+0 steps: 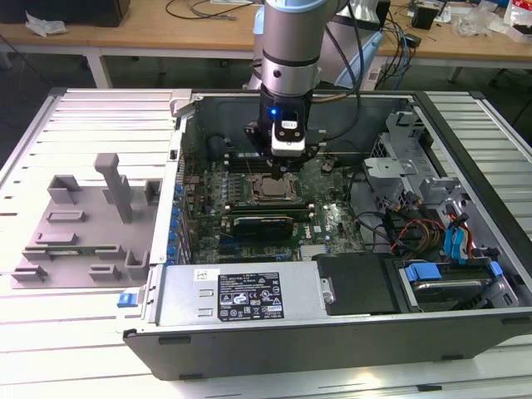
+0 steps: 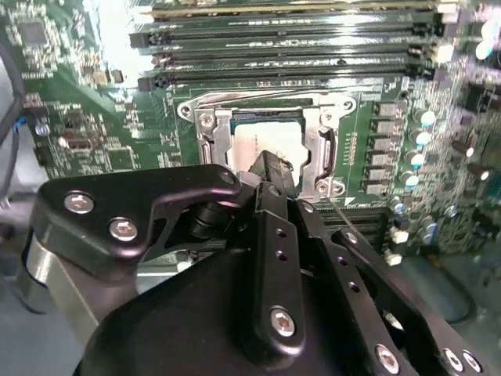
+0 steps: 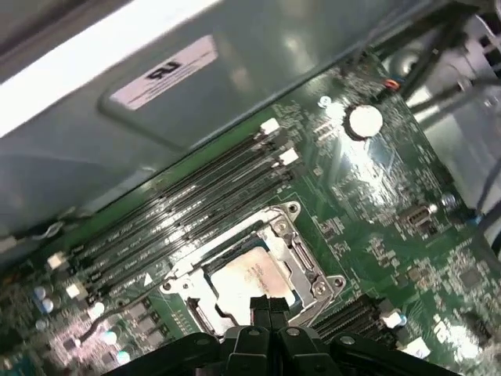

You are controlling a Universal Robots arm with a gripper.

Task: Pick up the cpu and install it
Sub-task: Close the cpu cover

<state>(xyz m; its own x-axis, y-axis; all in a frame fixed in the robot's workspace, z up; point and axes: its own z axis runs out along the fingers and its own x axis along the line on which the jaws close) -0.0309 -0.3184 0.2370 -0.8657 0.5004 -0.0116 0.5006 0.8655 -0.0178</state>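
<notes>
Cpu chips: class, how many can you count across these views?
1. The cpu lies in the socket frame on the motherboard, under the gripper, which covers one edge of it in both wrist views. Others may be hidden.

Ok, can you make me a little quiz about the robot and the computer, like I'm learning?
1. True or false: the gripper hangs over the cpu, which lies inside the socket frame.
2. What runs alongside the socket frame? A) long memory slots B) a banana C) a keyboard
3. Fill in: the motherboard is coloured ____.

Key: 1 true; 2 A; 3 green.
</notes>
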